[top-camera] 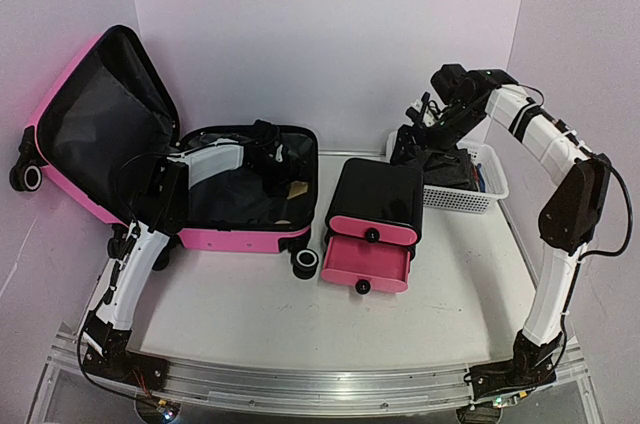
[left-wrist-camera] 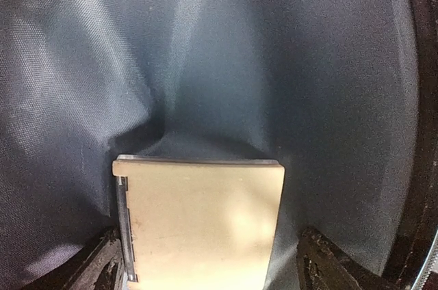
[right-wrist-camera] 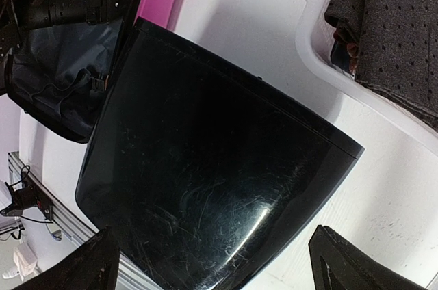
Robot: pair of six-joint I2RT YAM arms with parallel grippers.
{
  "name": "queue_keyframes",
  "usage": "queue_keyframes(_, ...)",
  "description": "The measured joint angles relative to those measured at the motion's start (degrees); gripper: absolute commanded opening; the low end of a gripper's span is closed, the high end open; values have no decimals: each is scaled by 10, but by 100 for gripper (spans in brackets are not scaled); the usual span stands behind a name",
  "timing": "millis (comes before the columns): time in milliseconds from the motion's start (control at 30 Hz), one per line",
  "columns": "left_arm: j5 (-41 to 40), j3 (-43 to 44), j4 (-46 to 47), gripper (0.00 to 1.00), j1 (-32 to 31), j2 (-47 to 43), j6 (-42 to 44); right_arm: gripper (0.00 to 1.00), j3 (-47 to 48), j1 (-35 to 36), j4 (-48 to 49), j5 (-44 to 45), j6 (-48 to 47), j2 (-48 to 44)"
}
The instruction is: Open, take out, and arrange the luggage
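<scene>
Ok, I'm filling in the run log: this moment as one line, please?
luggage: open, lid up | left gripper: open, inside, astride beige flat item | right gripper: open above black cabinet

The luggage [top-camera: 240, 238] had a smooth, glossy pink plastic shell, and its lining [left-wrist-camera: 274, 64] was dark, matt woven cloth, creased, with a smooth matt beige panel [left-wrist-camera: 202, 221] on it at six o'clock in the left wrist view. The cabinet [right-wrist-camera: 219, 167] top was glossy black plastic, finely scratched. At two o'clock from it, the basket [top-camera: 462, 200] was white plastic mesh holding dark, rough, perforated foam [right-wrist-camera: 404, 23], on a matt white surface [right-wrist-camera: 383, 194].
</scene>
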Motion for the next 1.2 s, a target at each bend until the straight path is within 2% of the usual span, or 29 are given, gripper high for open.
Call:
queue_keyframes(133,-4,0,-5,80,-2,0,5,98,-1,0,0,0,1,0)
queue_keyframes(367,-16,0,-16,77,-4,0,23,98,-1,0,0,0,2,0)
queue_keyframes(500,-24,1,-23,70,-6,0,35,98,-1,0,0,0,4,0)
queue_keyframes(767,-24,5,-36,63,-3,0,39,98,-5,0,4,1,6,-1)
queue_keyframes(1200,6,11,-72,58,29,-20,27,98,-12,0,20,10,17,-15)
